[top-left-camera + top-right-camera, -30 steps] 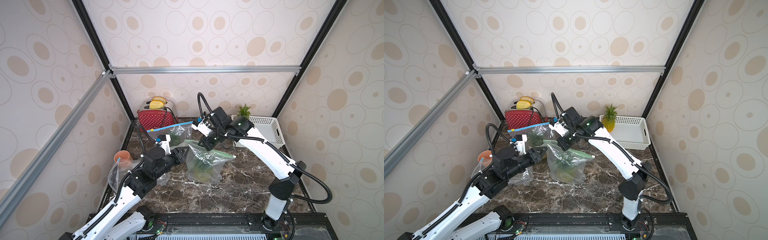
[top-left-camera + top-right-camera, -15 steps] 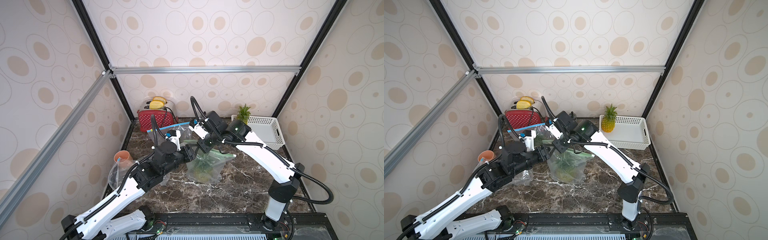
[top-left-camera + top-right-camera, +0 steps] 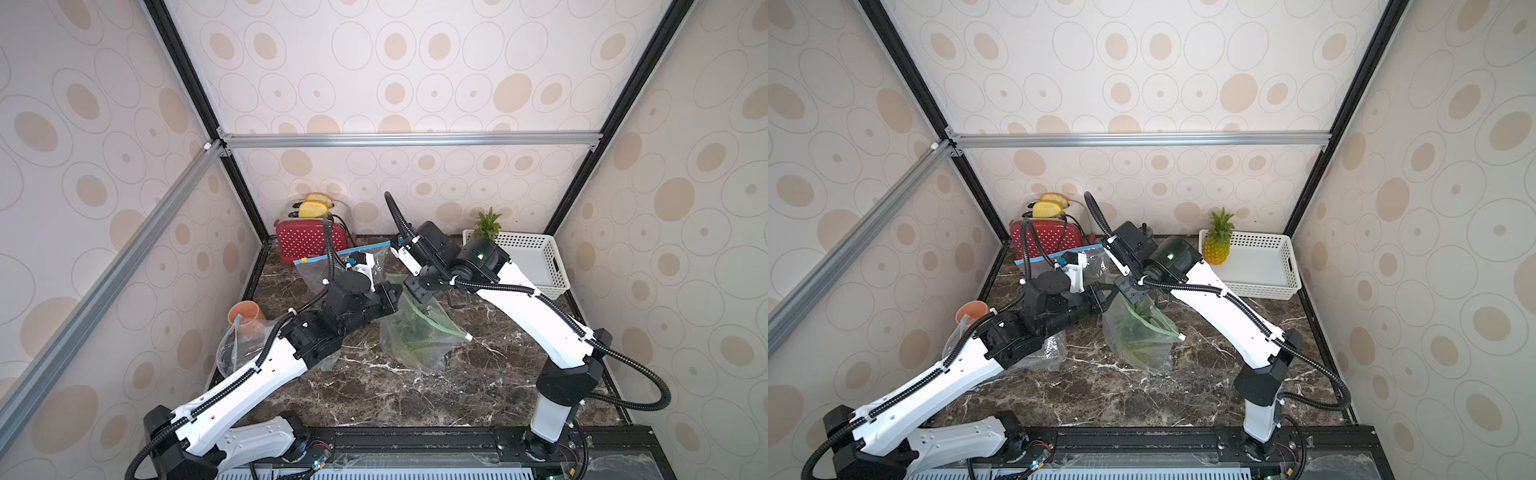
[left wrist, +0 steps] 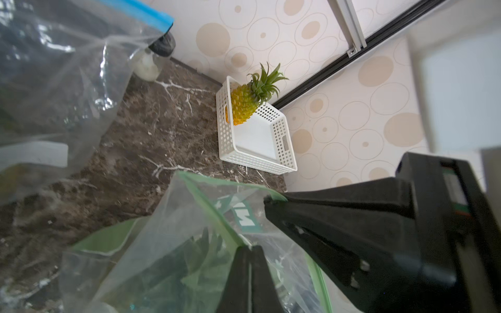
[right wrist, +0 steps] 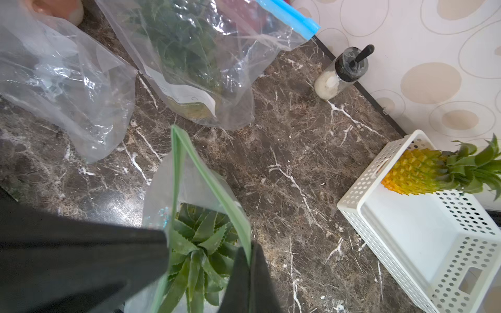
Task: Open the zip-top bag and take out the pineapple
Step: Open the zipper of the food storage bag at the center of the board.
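Since a second ago the left arm has stretched forward from beside the terracotta cup [image 3: 245,316]. The left gripper [image 4: 250,248], parted then, has clamped onto the lip of the zip-top bag [image 3: 419,336] on its own side. Behind that gripper, toward the robot's left, a crumpled clear bag [image 3: 237,353] lies on the bench [image 3: 374,386] against the cup.

In the left wrist view the left gripper's jaws are pressed together with the green zip strip pinched between them. Below and between both grippers the zip-top bag hangs mouth up, its bottom apparently resting on the bench. Its two green strips spread in a V and join at the end away from the grippers.

The pineapple [image 5: 198,249] sits inside the bag with its long axis upright. Its leafy crown points up at the mouth and the grippers, and the fruit body is hidden under the leaves. The right gripper [image 5: 249,252], just beside the left one, is clenched on the opposite lip.

Behind both grippers a blue-zipped bag [image 5: 195,54] holding more green leaves leans in front of the red toaster [image 3: 309,245]. Well beyond the right gripper, on the robot's right, a second pineapple [image 3: 1219,245] stands upright in a corner of the white basket [image 3: 1262,270].
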Robot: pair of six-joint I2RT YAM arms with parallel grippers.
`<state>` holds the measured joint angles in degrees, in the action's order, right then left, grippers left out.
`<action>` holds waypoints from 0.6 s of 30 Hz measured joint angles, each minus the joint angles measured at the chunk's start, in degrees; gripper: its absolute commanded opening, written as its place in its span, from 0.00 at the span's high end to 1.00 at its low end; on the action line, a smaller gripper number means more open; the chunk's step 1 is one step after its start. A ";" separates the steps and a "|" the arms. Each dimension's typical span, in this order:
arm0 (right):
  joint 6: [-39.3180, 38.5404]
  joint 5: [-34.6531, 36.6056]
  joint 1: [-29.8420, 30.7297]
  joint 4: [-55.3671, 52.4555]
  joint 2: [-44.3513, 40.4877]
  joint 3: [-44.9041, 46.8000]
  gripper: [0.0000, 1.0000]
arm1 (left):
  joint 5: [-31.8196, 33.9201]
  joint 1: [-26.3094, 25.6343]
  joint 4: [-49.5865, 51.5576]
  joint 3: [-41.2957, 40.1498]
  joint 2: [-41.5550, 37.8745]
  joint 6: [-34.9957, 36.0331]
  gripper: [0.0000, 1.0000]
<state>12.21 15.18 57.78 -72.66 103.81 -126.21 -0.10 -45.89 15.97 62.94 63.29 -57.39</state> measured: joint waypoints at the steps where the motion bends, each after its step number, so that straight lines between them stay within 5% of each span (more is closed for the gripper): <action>1: 0.00 0.42 -0.20 -0.07 0.00 0.00 1.00 | 0.00 -0.02 -0.02 0.00 -0.09 0.26 1.00; 12: -0.61 1.27 -5.09 0.02 -0.17 1.25 1.00 | -0.02 -0.04 2.12 0.02 -2.67 0.39 1.00; 18: -2.16 -0.09 -6.75 0.44 -0.48 1.90 0.80 | 0.00 -0.04 3.96 0.31 -3.89 0.63 1.00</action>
<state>10.04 15.09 51.03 -72.23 103.33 -124.31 -0.10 -45.93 19.92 63.24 59.40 -56.75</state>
